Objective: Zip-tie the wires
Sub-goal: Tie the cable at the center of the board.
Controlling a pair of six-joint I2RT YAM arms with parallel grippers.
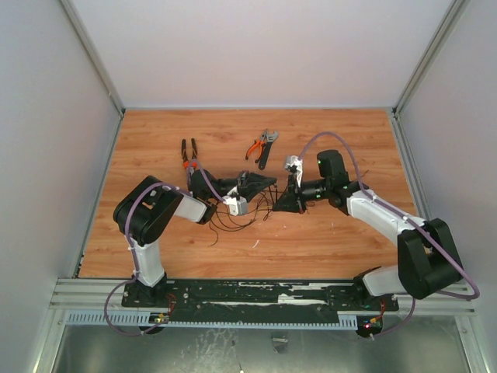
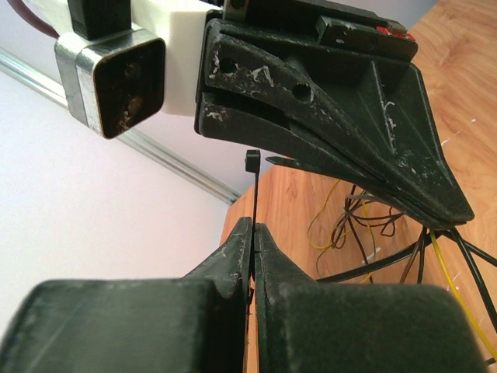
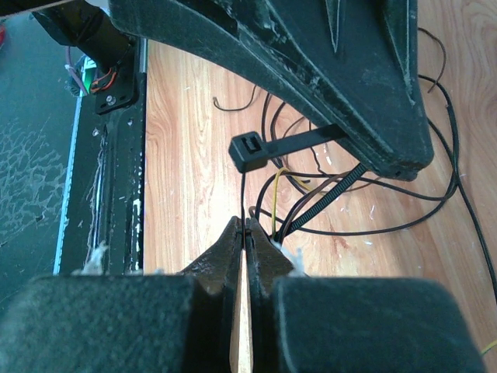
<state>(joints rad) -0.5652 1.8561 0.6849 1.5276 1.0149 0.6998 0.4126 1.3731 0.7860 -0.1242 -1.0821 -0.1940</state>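
**Left pincer.** My left pincer point(image 2: 253, 233) is closed on the zip tie point(image 2: 252, 198). In the left wrist view the strip stands edge-on, pinched between my fingertips at lower centre. It rises to its square head just above mid-frame.

**Right pincer.** My right pincer point(image 3: 245, 228) is closed too, at bottom centre of the right wrist view. It grips a thin black strip, seen edge-on, that runs straight up to the tie's head left of centre. I read this strip as the tie's tail end.

**Zip tie.** In the right wrist view the strap leaves the head to the right and enters the tip of the left pincer at upper right. A ribbed length comes out below that tip and slants down-left to just beside my right fingertips. The tie is held off the bench point(image 1: 155, 140) between both pincers, at the centre of the top view.

**Wires.** The wires point(image 3: 435, 203) lie in loose loops on the bench under and beside the pincers. They fill the right half of the right wrist view. Yellow and brown strands show between the head and the ribbed length. I cannot tell whether the tie passes around them.

**Other items.** Pliers point(image 1: 189, 158) lie left of centre in the top view. An orange-handled tool point(image 1: 256, 148) lies above centre, apart from the wires.
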